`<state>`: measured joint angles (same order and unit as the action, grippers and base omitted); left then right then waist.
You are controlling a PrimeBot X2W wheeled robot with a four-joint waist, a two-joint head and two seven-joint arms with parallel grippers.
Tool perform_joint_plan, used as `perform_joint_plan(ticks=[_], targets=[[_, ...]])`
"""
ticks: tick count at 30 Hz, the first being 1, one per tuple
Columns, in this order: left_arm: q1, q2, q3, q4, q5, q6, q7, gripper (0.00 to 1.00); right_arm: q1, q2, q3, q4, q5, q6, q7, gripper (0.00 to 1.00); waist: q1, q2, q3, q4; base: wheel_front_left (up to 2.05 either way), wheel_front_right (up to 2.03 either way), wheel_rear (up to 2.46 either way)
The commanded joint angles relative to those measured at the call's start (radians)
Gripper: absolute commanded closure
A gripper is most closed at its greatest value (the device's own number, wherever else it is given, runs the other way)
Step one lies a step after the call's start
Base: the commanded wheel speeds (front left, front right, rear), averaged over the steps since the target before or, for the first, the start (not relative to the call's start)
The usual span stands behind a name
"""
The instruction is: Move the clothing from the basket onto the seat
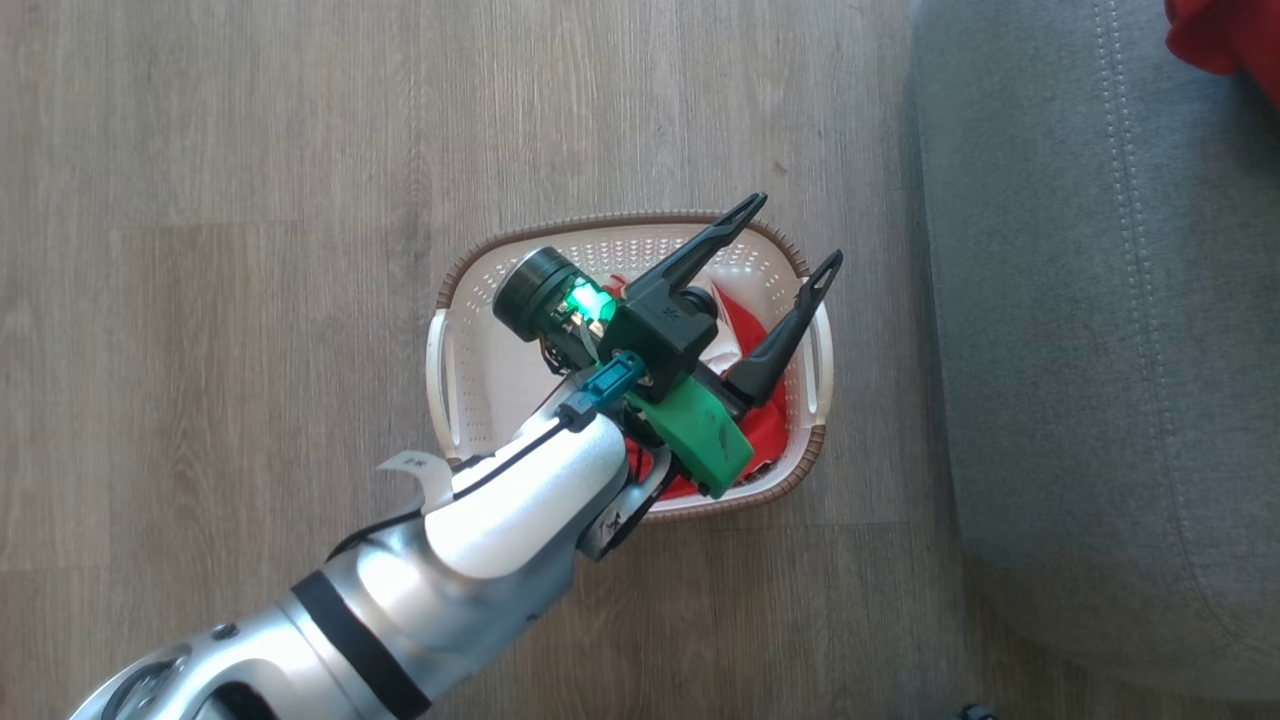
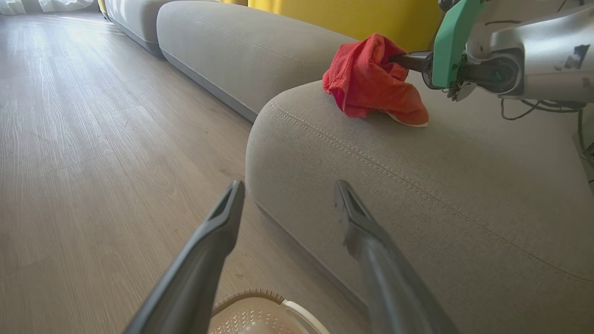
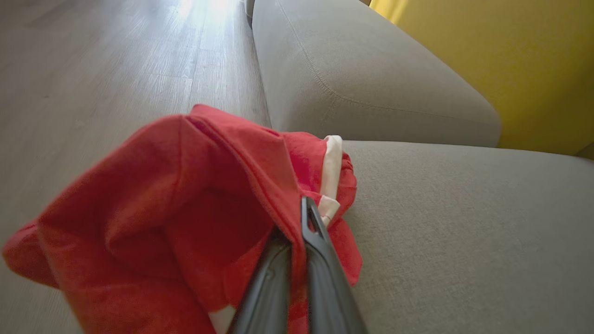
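Red and soft, one garment (image 3: 162, 208) with a white band is pinched between the closed fingers of the right end effector (image 3: 304, 222). Its folds bulge to the left of those fingers and ahead of them, and its lower edge lies on the seat (image 3: 464, 222). In the left wrist view this garment sits as a heap near the seat's rounded, double-stitched edge, with the right end effector's fingers entering it from the side. The other garment (image 1: 770, 425), also red with some white showing, lies in the basket (image 1: 470, 380) directly beneath the left end effector (image 1: 793, 232), bunched toward the side of the basket nearest the seat. The left end effector hangs above the basket with its fingers spread wide and nothing between them, its fingertips reaching over the basket's far rim. The basket stands on the wooden floor (image 1: 250, 300), just beside the seat and apart from it. Beyond the right end effector a second grey cushion (image 3: 362, 79) adjoins the seat, with a yellow wall (image 3: 533, 60) behind both.
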<state>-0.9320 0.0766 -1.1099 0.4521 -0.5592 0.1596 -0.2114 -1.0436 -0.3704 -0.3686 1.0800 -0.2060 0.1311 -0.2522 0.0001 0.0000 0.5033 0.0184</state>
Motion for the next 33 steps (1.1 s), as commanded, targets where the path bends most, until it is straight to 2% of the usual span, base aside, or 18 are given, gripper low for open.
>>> perform_joint_plan(ticks=[1, 4, 5, 6, 7, 18, 33], targets=[[-0.018, 0.018, 0.02, -0.03, 0.005, 0.006, 0.002, 0.0, 0.021, -0.003, -0.026, -0.022, -0.038, 0.0, -0.009, 1.0, -0.0001, 0.0, -0.003, -0.005, 0.0, 0.0, 0.0], [-0.016, 0.022, 0.019, -0.026, 0.002, 0.006, 0.001, 0.0, 0.023, 0.014, -0.058, -0.022, -0.077, 0.0, -0.009, 1.0, -0.0001, 0.0, -0.005, -0.013, 0.0, 0.0, 0.0], [-0.015, 0.023, 0.019, -0.025, 0.0, 0.006, 0.001, 0.0, 0.022, 0.023, -0.065, -0.026, -0.084, 0.0, -0.009, 0.76, -0.0001, 0.0, -0.007, -0.017, 0.0, 0.0, 0.0], [-0.013, 0.024, 0.019, -0.024, -0.001, 0.007, 0.001, 0.0, 0.022, 0.031, -0.069, -0.033, -0.088, 0.0, -0.009, 0.45, -0.0001, 0.0, -0.008, -0.02, 0.0, 0.0, 0.0], [-0.012, 0.025, 0.019, -0.024, -0.003, 0.007, 0.0, 0.0, 0.024, 0.038, -0.068, -0.038, -0.092, 0.0, -0.009, 0.0, -0.0001, 0.0, -0.01, -0.023, 0.0, 0.0, 0.0], [0.013, 0.047, 0.032, -0.014, -0.029, 0.01, -0.007, 0.0, 0.096, 0.09, 0.024, -0.13, -0.02, 0.0, -0.009, 0.0, -0.0001, 0.0, -0.065, -0.063, 0.0, 0.0, 0.0], [0.134, 0.084, 0.108, -0.001, -0.105, 0.032, -0.041, 0.0, 0.284, 0.091, 0.208, -0.256, 0.166, 0.0, -0.009, 0.0, -0.0001, 0.0, -0.233, -0.084, 0.0, 0.0, 0.0]])
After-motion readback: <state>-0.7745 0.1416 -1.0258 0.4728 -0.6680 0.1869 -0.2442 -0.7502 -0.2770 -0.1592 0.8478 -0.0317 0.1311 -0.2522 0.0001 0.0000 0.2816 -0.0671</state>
